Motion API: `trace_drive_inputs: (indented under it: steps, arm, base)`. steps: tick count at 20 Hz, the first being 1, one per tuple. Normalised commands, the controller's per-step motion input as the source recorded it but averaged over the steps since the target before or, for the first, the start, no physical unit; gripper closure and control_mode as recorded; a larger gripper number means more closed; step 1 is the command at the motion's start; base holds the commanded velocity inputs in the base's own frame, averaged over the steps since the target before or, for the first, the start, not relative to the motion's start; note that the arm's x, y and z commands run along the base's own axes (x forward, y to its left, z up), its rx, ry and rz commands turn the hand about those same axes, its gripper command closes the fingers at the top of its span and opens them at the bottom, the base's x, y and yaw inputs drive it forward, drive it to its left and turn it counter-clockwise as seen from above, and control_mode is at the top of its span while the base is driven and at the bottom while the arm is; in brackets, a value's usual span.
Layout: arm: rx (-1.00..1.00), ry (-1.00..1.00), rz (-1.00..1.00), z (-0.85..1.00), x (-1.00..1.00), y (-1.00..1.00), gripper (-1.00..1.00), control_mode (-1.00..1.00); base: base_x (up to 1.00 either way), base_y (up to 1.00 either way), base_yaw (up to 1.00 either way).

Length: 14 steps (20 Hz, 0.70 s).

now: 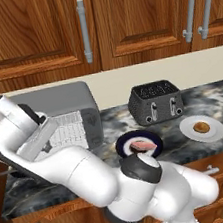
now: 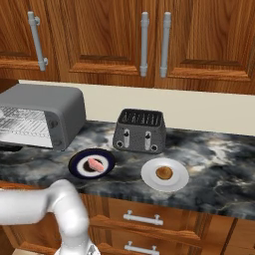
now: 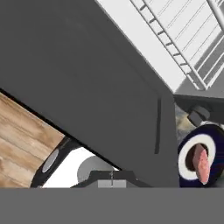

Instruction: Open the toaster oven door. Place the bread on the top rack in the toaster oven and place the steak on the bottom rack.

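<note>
Seemingly step 1 is still under way: the toaster oven (image 2: 42, 117) at the table's left stands with its toaster oven door (image 3: 87, 83) partly open, racks bared, so the closed, empty gripper must next push the door fully down.

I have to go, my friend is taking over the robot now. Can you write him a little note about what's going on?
End effector: shut, holding nothing, over the partly open door.
Oven: on the counter's left; door is partly open, racks are bare.
Steak: on the dark plate in front of the toaster.
Bread: on the white plate, right of the steak.
Done: door partly opened.
Left: finish opening the door, then bread to the top rack, steak to the bottom rack.
</note>
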Motion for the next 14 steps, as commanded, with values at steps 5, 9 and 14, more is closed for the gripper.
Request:
trace_drive_inputs:
  steps: [5,9,14]
  arm:
    - [0.22,-0.26,-0.2,-1.0,0.01,-0.04,1.0,-1.0]
    - [0.29,-0.09,-0.24,-1.0,-0.11,0.0,1.0,-1.0]
    - [0.28,-0.01,-0.23,-1.0,-0.55,0.0,1.0,-1.0]
  base:
    - [0.0,0.0,0.0]
    - [0.0,0.0,0.0]
    - [0.0,0.0,0.0]
